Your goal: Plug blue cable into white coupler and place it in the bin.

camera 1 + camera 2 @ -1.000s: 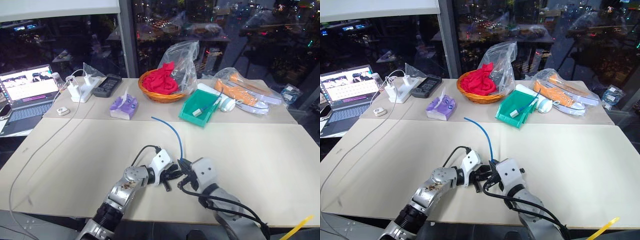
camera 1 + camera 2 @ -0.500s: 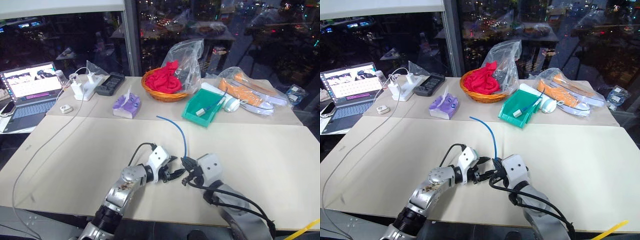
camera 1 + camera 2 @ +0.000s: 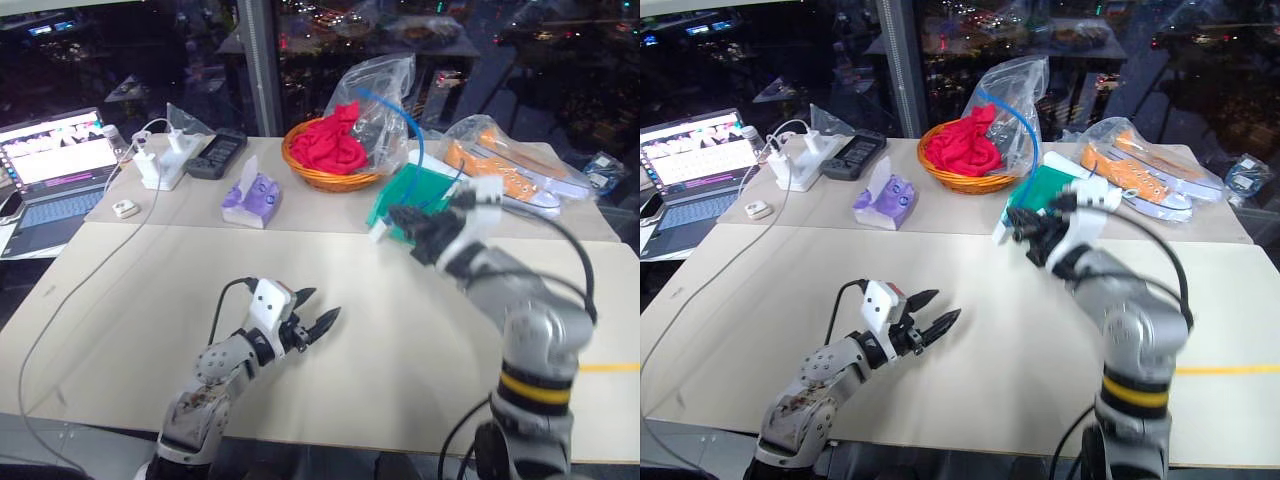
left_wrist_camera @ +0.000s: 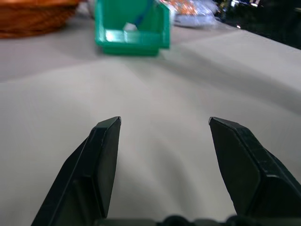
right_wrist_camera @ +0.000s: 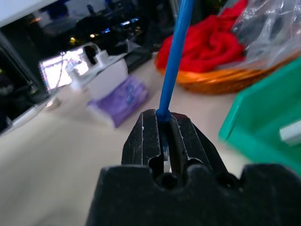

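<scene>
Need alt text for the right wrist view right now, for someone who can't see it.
The right gripper is shut on the blue cable, which rises straight out from between its black fingers. Behind it are the orange basket of red cloth, a corner of the green bin and a purple tissue pack.

Left arm low over near part of table, forearm angled forward and toward right. Left gripper (image 3: 318, 308) level, fingers spread wide apart, nothing between them, pointing toward far right side of table. Right arm raised and extended forward above table's right half. Right gripper (image 3: 402, 217) level, aimed leftward, fingers (image 5: 151, 137) pressed together on blue cable (image 5: 173, 65).
</scene>
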